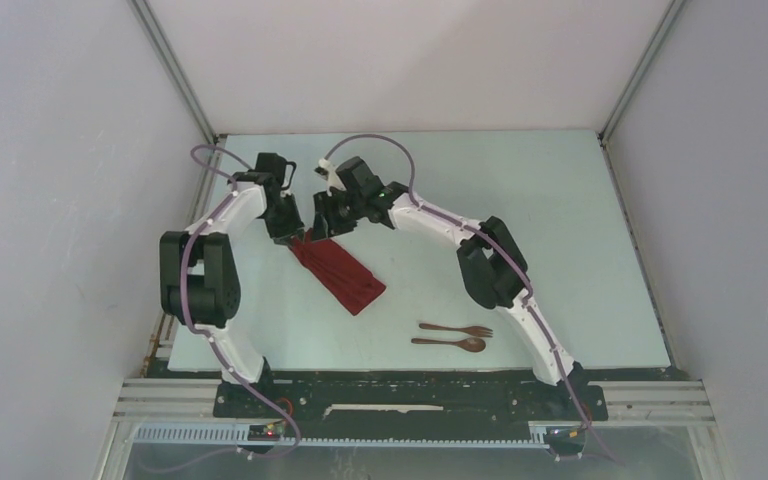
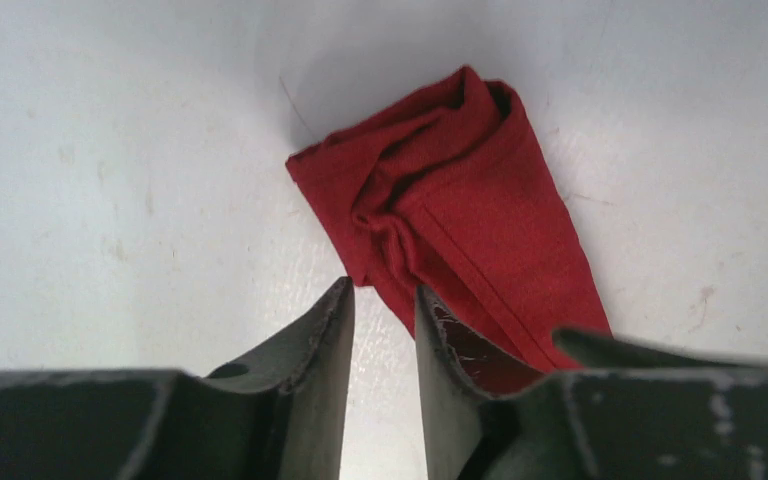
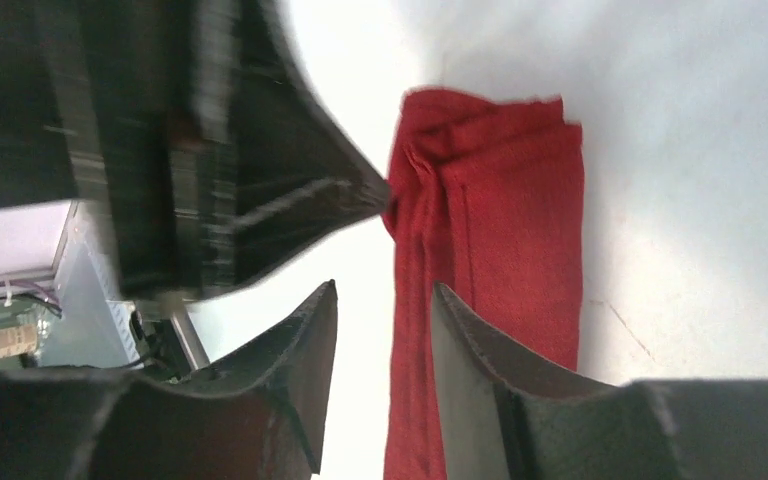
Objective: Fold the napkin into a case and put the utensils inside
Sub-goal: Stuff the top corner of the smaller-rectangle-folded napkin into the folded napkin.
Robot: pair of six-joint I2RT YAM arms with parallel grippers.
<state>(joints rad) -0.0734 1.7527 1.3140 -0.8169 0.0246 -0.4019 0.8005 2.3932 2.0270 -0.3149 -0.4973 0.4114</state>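
Observation:
The napkin [image 1: 338, 270] lies on the table as a narrow dark red folded strip, the case, running diagonally from back left to front right. Both grippers hang over its far end. In the left wrist view my left gripper [image 2: 384, 292] is open, bare table showing between its fingers, and the bunched cloth end [image 2: 460, 190] lies just beyond and under the right finger. My right gripper [image 3: 385, 290] is open too, with the strip's long edge [image 3: 500, 230] lying below its gap. The utensils, a brown fork [image 1: 457, 329] and spoon [image 1: 450, 343], lie side by side near the front.
The white table [image 1: 520, 200] is enclosed by pale walls at the back and both sides. The left arm's finger [image 3: 290, 190] shows close beside the cloth end in the right wrist view. Both arm bases sit on the black rail [image 1: 410, 395] at the front.

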